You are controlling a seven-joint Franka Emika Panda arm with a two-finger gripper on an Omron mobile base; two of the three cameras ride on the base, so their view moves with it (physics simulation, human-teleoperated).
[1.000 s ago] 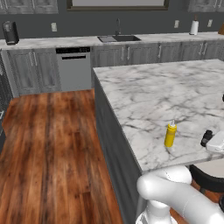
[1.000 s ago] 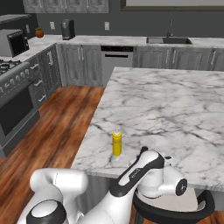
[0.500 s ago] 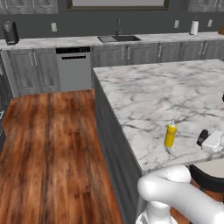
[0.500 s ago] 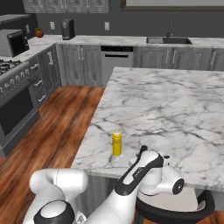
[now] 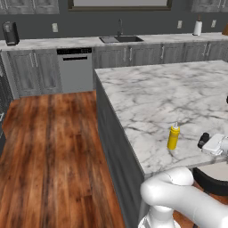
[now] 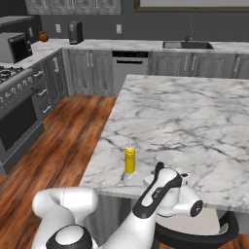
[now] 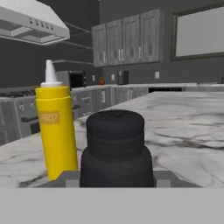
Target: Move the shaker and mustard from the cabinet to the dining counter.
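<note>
The black shaker point(image 7: 115, 148) fills the middle of the hand view, and my gripper point(image 7: 116, 180) is shut on it. Just to its left stands the mustard point(image 7: 56, 127), upright on the dining counter point(image 7: 188, 131). From the left base camera, the mustard point(image 5: 173, 137) is near the front edge of the dining counter point(image 5: 151, 89), and the shaker point(image 5: 204, 140) is a short way to its right in my gripper point(image 5: 208, 142). From the right base camera, the mustard point(image 6: 130, 159) stands by the counter's near edge point(image 6: 194, 112), with my arm just right of it. Grey cabinets are in view along the back wall.
A sink point(image 5: 121, 39) and dishwasher point(image 5: 75, 69) line the back wall, with a white paper towel roll point(image 5: 197, 27) at its right end. A stove point(image 6: 14, 97) and microwave point(image 6: 18, 46) stand on the left. A round dark stool point(image 6: 194, 236) sits below the counter edge. Wood floor point(image 5: 53, 147) lies left.
My hand with the shaker has crept a little to the left, closer to the mustard. The mustard has stayed where it was.
</note>
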